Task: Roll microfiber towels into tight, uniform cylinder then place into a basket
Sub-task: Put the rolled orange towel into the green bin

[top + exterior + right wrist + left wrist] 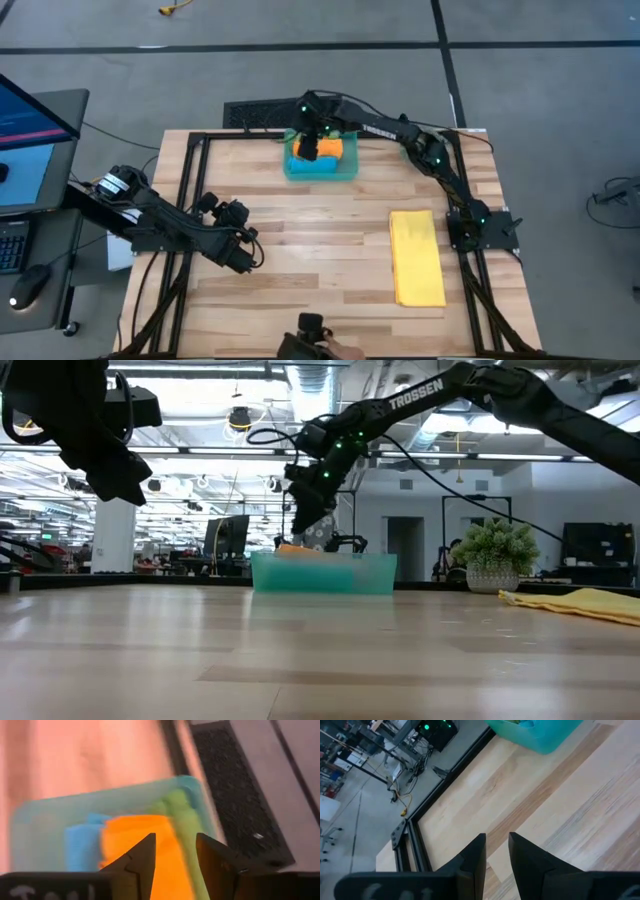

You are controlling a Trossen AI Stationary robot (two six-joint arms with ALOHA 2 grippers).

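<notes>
The teal basket (291, 167) stands at the table's far edge, also in the low view (325, 574). Inside it lie an orange towel (135, 832), a blue one (80, 845) and a green one (182, 815). My right gripper (175, 842) hovers open just above the orange towel (332, 148), fingers slanting down, nothing between them. A yellow towel (417, 257) lies flat on the table's right side. My left gripper (496, 842) waits above the table's left side (245, 262), its fingers a narrow gap apart and holding nothing.
Black frame rails (185, 200) run along the table's edges. A dark mat (255, 112) lies beyond the far edge. A potted spiky plant (495, 555) stands on the table near its far edge. A monitor (30, 130) stands at the left, and a person's hand (345, 350) is at the near edge.
</notes>
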